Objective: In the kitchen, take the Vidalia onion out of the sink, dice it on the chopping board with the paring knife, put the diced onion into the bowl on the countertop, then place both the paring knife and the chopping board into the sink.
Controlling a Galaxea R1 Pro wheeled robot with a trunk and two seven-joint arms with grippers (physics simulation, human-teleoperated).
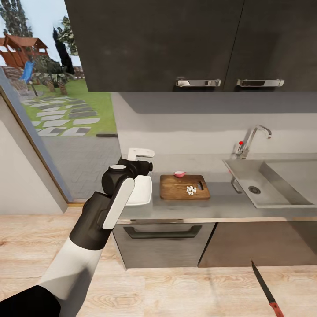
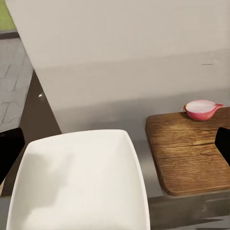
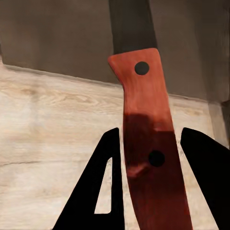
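The white bowl [image 1: 141, 193] sits at the left end of the countertop [image 1: 229, 204], and my left gripper [image 1: 140, 167] hovers over it. In the left wrist view that gripper [image 2: 117, 146] is open, its dark fingers [image 2: 10, 146] wide apart above the bowl [image 2: 76, 187]. To the bowl's right lies the chopping board [image 1: 176, 188] with the diced onion [image 1: 191, 190] and a cut pink piece of Vidalia onion [image 1: 179, 174] at its far edge. The sink [image 1: 281, 200] is at the right. My right gripper [image 3: 151, 136] is shut on the paring knife's red handle [image 3: 143, 124]. The paring knife [image 1: 263, 281] is held low over the floor.
Dark wall cabinets [image 1: 176, 44] with chrome handles hang over the counter. A chrome tap [image 1: 253, 138] with a red knob stands behind the sink. A glass door [image 1: 39, 110] at the left looks onto a garden. Below the counter are dark cabinet fronts [image 1: 163, 240] and wood floor [image 1: 185, 290].
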